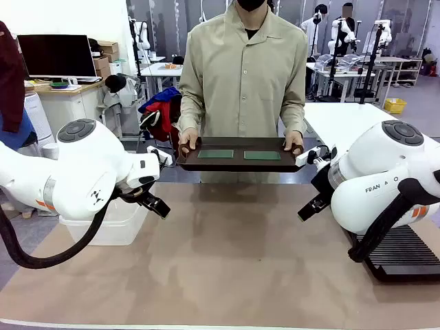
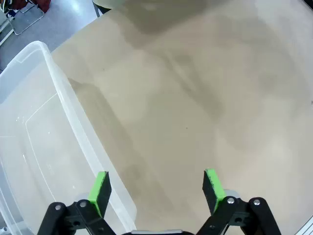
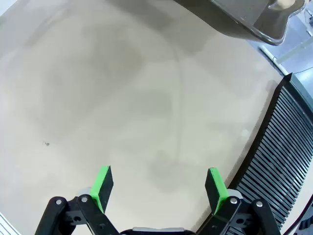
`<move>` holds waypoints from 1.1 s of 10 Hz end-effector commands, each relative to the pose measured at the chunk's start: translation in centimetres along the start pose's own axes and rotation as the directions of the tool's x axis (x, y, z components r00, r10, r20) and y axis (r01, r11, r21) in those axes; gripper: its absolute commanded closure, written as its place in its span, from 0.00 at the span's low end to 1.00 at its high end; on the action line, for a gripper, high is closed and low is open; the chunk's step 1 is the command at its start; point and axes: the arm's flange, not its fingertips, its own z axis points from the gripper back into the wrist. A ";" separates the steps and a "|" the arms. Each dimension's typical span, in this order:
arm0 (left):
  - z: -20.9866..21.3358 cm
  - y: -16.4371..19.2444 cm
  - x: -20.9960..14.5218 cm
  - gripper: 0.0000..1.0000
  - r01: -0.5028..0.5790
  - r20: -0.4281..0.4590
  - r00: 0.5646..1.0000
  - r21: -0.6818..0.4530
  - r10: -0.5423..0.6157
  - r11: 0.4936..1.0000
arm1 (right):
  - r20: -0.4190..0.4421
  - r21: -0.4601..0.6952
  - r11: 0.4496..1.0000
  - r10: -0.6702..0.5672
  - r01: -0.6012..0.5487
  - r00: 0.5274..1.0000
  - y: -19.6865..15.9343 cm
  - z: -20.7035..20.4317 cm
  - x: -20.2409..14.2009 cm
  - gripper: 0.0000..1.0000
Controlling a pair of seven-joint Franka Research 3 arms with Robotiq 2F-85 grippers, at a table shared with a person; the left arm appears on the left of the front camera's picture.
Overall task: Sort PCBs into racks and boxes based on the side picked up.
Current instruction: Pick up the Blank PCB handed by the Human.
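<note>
- Two PCBs lie flat on a dark tray, side by side with a gap between them: one PCB toward picture left, the other toward picture right.
- A person at the far side holds the tray level in the air, with one hand on its picture-left end and the other hand on its picture-right end.
- The tray hangs between the two arms, beyond the far edge of the table.
- The left gripper has its jaws spread wide with nothing between the green pads. It hovers over bare tabletop just beside the box wall.
- In the front view the left gripper points down and inward, below the tray's picture-left end and apart from it.
- The right gripper is also spread wide and holds nothing. It is over bare table with the rack close on one side.
- In the front view the right gripper sits below the tray's picture-right end, not touching it.
- The clear box stands on the table's left side, partly behind the left arm; its rim shows in the left wrist view.
- The black slotted rack lies on the table's right side, partly hidden by the right arm. Its slots run in parallel rows.
- Both PCBs are well apart from box and rack.
</note>
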 end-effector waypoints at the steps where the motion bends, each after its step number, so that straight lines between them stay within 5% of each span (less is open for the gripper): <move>1: 0.0 0.0 0.0 0.00 0.000 0.000 1.000 0.000 0.000 1.000 | 0.000 0.000 1.000 0.000 0.000 1.000 0.0 0.0 0.0 0.00; 11: 0.0 0.0 0.0 0.00 0.000 0.000 1.000 0.000 0.000 1.000 | 0.000 0.000 1.000 0.000 0.000 1.000 0.0 0.0 0.0 0.00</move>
